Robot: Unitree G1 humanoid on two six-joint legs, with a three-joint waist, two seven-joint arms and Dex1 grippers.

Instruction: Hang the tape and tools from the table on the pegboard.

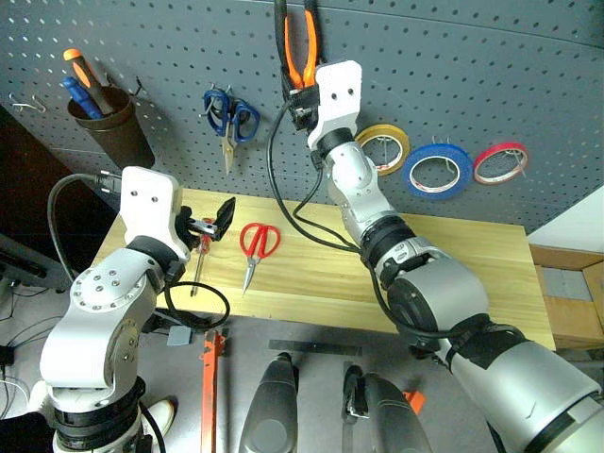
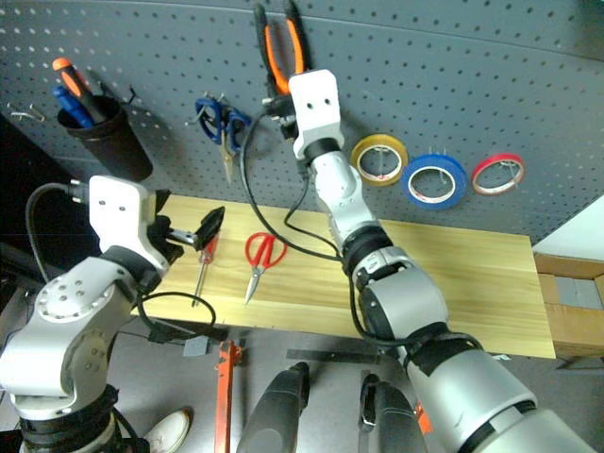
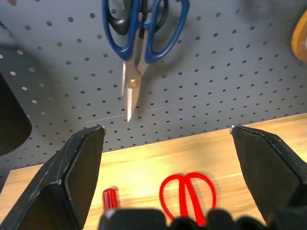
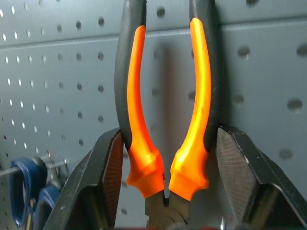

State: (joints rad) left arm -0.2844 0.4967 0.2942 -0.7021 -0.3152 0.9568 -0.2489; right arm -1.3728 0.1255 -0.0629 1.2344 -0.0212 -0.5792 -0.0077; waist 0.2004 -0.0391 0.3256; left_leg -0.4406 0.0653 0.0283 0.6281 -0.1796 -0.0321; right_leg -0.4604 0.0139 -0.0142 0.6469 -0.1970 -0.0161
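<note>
- The pliers have their handle tops cut off by the frame edge in every view, so no hook can be made out there; the head sits low between the fingers in the right wrist view, mostly hidden.
- The right gripper is clamped on the pliers, 1 finger on each handle, holding them handles-up against the pegboard.
- The left gripper is released, its 2 fingers spread wide with nothing between them, above the left end of the table.
- The red-handled screwdriver lies on the table just beside that gripper; its handle top is partly covered by the fingers.
- The red-handled scissors lie flat on the table beside the screwdriver, tips toward the front edge.
- The blue tape hangs on the pegboard between a yellow roll and a red roll.
- A dark cup on the pegboard holds an orange-handled screwdriver and a blue-handled one; their shafts are hidden inside.
- Blue-handled scissors hang on the pegboard, tips down.
</note>
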